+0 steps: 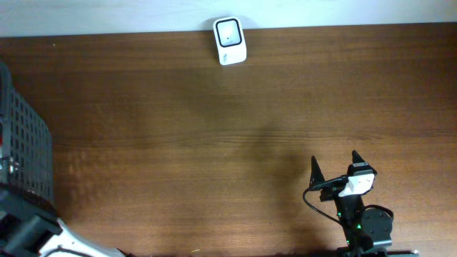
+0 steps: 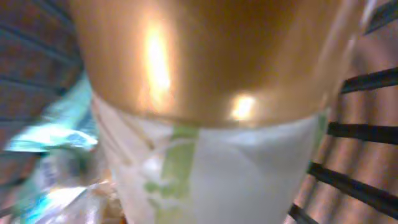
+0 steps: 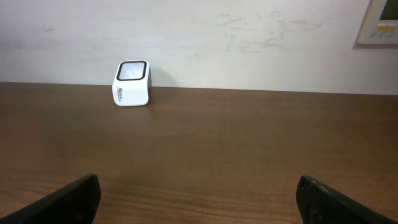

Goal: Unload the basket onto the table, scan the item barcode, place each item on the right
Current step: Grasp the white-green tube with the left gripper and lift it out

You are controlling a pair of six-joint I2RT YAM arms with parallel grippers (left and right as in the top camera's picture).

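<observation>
I'm at the pick: I can't tell whether my unseen left gripper grips the glossy gold-and-white packet (image 2: 205, 124) in the black wire basket (image 1: 25, 143), my right gripper (image 1: 334, 158) gapes empty, and next I must carry the packet's barcode to the white cube scanner (image 1: 230, 41).

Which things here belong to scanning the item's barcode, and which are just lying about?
For the job:
- scanner
- gold-topped item
- basket
- right pincer, open

Lying about:
- teal packet, blurred
- wall panel
</observation>
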